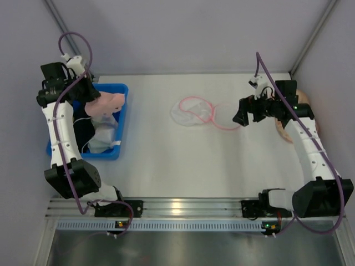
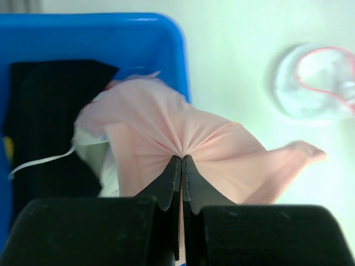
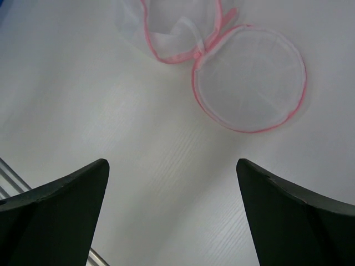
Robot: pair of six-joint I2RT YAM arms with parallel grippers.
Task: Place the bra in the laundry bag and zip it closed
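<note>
My left gripper [image 2: 182, 158] is shut on the light-pink bra [image 2: 166, 133], pinching a fold of its fabric over the blue bin's right side; from above the bra [image 1: 108, 103] hangs at the left gripper [image 1: 95, 98]. The laundry bag [image 1: 191, 112] lies unzipped mid-table, white mesh with pink edging, its round lid [image 1: 227, 116] flipped open to the right. In the right wrist view the laundry bag [image 3: 177, 27] and its lid [image 3: 249, 77] lie ahead of the right gripper [image 3: 172, 166], which is open, empty and above the table. The right gripper [image 1: 243, 113] hovers just right of the lid.
The blue bin [image 1: 119, 148] stands at the left and holds black [image 2: 50, 127] and white [image 1: 102, 138] garments. A peach speckled item [image 1: 284, 132] lies at the right edge, mostly hidden under the right arm. Walls close in on both sides.
</note>
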